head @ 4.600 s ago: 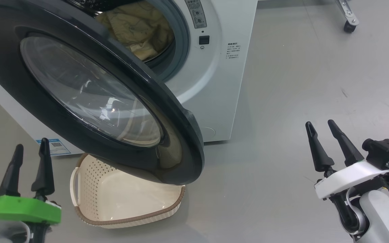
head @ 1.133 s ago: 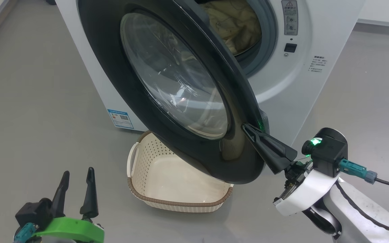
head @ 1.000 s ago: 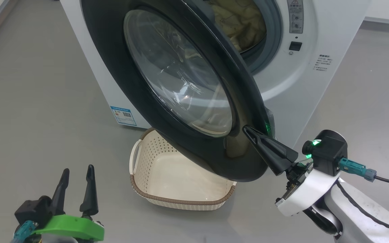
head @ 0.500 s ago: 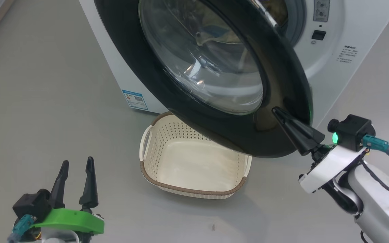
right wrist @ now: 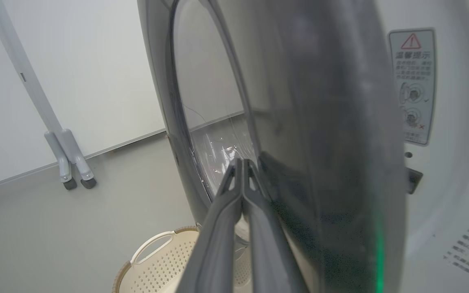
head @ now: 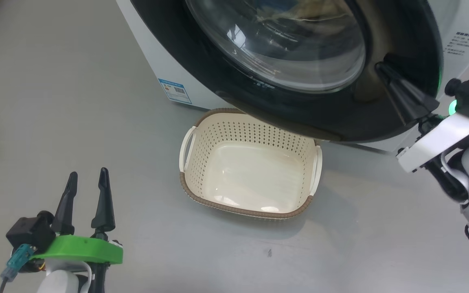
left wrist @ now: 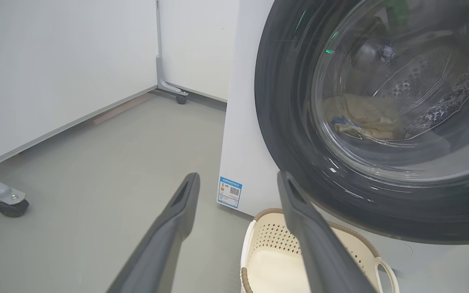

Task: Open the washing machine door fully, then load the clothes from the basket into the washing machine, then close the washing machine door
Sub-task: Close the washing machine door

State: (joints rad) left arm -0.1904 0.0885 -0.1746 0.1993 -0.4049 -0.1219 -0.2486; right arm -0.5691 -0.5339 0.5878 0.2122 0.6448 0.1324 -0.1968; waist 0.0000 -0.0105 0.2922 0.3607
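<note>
Pale yellow soft clothes [left wrist: 364,118] lay in the white front-loading washing machine [left wrist: 242,122]; the cream perforated basket [head: 242,209] stood empty before it. The right gripper [head: 380,67], jaws closed on nothing, pressed the glossy black round door [head: 226,81], still well ajar; the left gripper [head: 87,173] hung open. Latching remained.

Glossy black door [head: 332,118], cream perforated basket [head: 234,134], brown rim.

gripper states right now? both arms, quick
Left gripper: open, holding nothing.
Right gripper: shut, nothing between its fingers, tips against the washing machine door.
</note>
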